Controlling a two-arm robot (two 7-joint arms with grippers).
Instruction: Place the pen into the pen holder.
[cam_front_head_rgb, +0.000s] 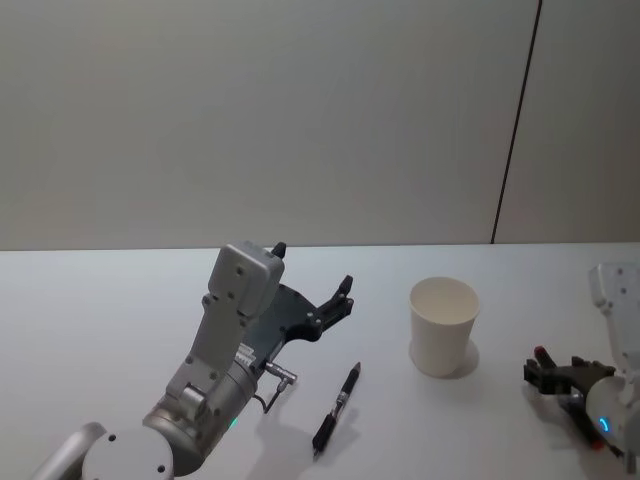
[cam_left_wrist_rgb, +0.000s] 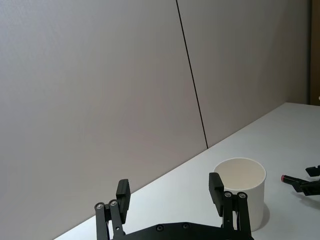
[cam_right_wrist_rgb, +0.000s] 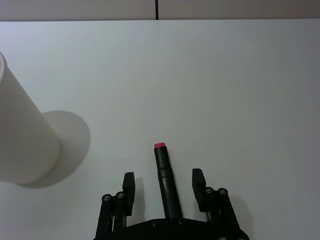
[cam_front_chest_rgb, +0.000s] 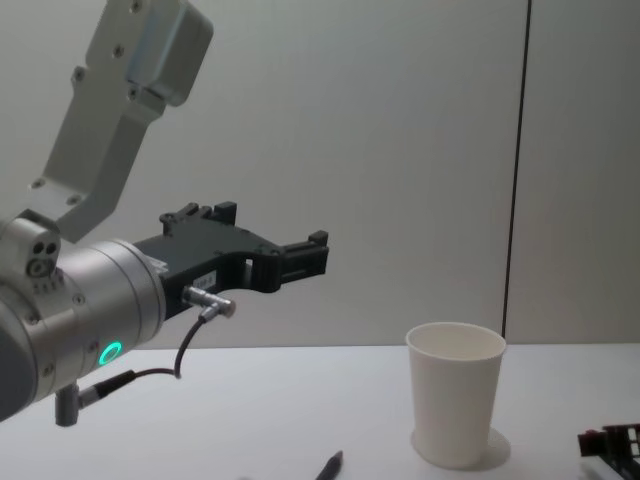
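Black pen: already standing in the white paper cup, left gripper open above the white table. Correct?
Not quite. The black pen lies flat on the white table, left of the white paper cup, not in it; the head view shows this. The left gripper is indeed open above the table.

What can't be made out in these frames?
- Chest view: pen cut off by the bottom edge, tip alone visible.
- Right wrist view: cup cut by the left edge, rim out of frame.
- Right wrist view: red-tipped stick between the right gripper's jaws, rear end hidden under the gripper; identity unclear.
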